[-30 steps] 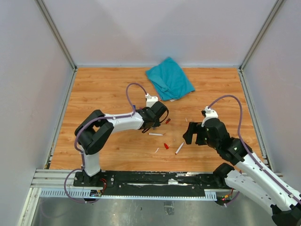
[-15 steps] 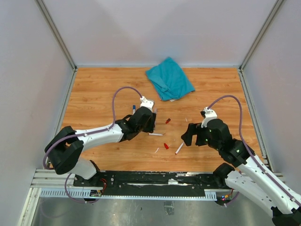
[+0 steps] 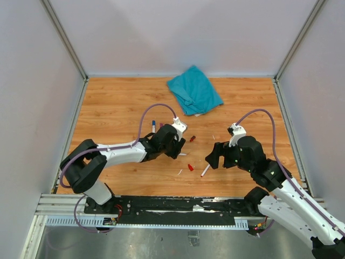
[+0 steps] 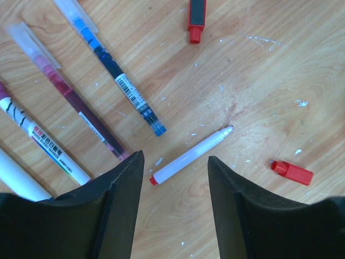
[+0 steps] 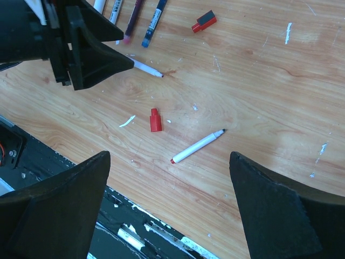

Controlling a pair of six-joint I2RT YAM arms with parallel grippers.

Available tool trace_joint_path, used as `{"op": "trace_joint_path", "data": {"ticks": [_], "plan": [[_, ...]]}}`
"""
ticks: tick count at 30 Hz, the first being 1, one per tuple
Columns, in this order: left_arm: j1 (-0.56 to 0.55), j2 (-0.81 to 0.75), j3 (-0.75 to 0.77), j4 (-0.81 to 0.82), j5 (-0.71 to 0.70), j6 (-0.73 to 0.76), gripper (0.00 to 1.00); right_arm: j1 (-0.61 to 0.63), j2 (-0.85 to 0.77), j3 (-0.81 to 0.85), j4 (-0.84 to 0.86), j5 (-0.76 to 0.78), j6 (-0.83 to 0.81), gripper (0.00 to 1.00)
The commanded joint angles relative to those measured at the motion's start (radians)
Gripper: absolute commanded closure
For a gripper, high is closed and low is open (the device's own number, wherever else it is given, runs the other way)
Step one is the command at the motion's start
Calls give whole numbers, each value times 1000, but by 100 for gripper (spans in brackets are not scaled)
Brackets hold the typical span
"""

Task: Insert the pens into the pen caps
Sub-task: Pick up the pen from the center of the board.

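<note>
A scuffed wooden tabletop [image 3: 118, 102], boxed in by pale panels, carries a crumpled teal cloth [image 3: 194, 90] at its far edge, well apart from both arms. 4 capped pens [image 4: 116, 67] lie fanned out on the wood beside the left gripper [image 4: 175, 159]. Its jaws stand partly apart and hold nothing. An uncapped white pen [image 4: 191, 154] lies flat on the table in the gap below them. A red cap [image 4: 291, 171] rests near that pen on the side toward the other arm. A clipped red cap [image 4: 196, 16] lies farther off, beyond the pen's tip. The right gripper [image 5: 170, 156] hangs with its jaws spread wide and empty over a second uncapped pen [image 5: 198, 145], which is dark-tipped and lies slantwise on the boards. The red cap sits between the 2 loose pens, with a white scrap [image 5: 127, 121] near it. The left gripper's black fingers jut into the upper left of the right wrist view.
</note>
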State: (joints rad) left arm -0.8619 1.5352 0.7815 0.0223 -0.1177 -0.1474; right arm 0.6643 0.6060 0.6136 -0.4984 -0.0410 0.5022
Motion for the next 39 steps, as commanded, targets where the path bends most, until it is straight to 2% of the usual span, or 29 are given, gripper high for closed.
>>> {"op": "trace_joint_path", "data": {"ticks": [1, 10, 21, 35, 39], "plan": [[11, 54, 53, 2, 45, 70, 45, -18, -9, -15, 15, -23, -12, 9], [14, 116, 69, 6, 56, 93, 46, -17, -2, -9, 15, -36, -14, 9], [14, 129, 73, -35, 136, 93, 47, -17, -5, -14, 9, -38, -8, 8], [12, 137, 76, -84, 170, 79, 65, -17, -6, -20, 15, -40, -13, 8], [5, 127, 65, -104, 173, 67, 67, -17, -13, -21, 8, -35, -17, 8]]}}
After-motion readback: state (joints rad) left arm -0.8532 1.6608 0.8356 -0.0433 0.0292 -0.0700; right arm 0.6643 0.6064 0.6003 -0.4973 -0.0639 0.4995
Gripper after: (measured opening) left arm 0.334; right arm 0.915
